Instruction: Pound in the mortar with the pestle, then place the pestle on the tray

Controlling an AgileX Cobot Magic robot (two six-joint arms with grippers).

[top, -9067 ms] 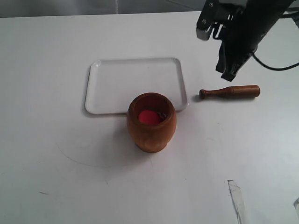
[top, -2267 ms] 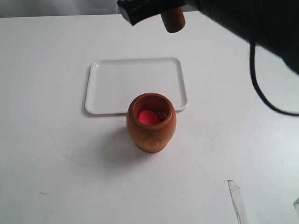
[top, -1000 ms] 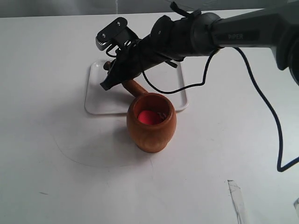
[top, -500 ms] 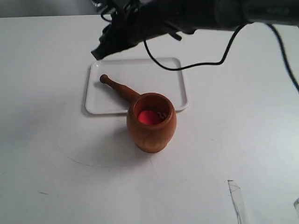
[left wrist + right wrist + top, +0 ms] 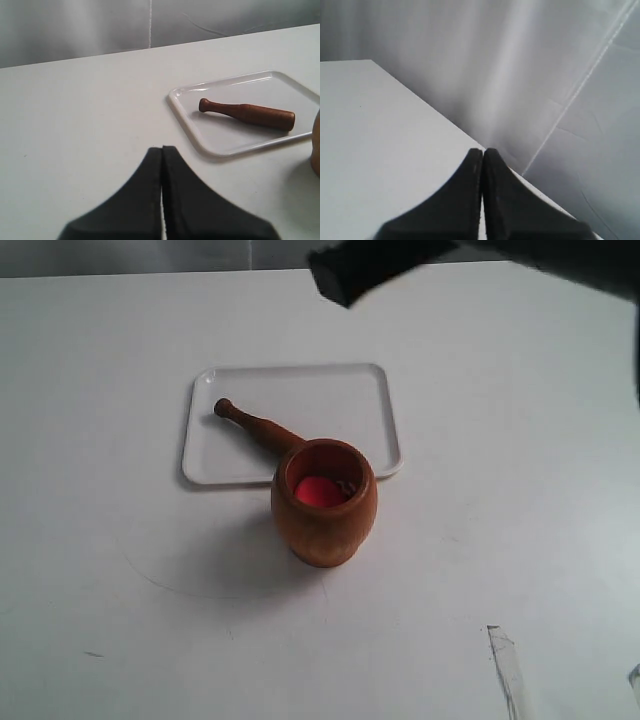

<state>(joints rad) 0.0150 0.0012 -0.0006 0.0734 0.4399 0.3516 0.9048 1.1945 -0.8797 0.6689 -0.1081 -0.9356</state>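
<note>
Hanging high, right arm (image 5: 372,260) shows in the exterior view only as a dark blurred bar along the top edge. It comes in from the right and its end sits above the tray's (image 5: 290,380) upper right corner in that view, touching nothing. Right gripper (image 5: 482,151): fingers pressed together, nothing held. Its wrist camera looks across bare table toward a grey curtain (image 5: 520,75). Left gripper (image 5: 162,149): fingers pressed together too, nothing held, over the table (image 5: 120,590) and facing the tray from one short side.

Pestle (image 5: 255,426) lies flat on the tray. Long axis runs diagonal in the exterior view, with the knob end toward the tray's upper left and the thick end toward the lower right, pointing at the mortar (image 5: 323,510). The mortar rim hides the thick end there. Left wrist view shows the whole pestle (image 5: 247,113) inside the rim, thick end short of the tray edge.

Mortar stands upright on the table at the tray's lower edge and overlaps the rim in view; can't tell if they touch. Red lump (image 5: 318,490) sits inside it. Tape strip (image 5: 510,670) lies on the table at lower right, well apart.
</note>
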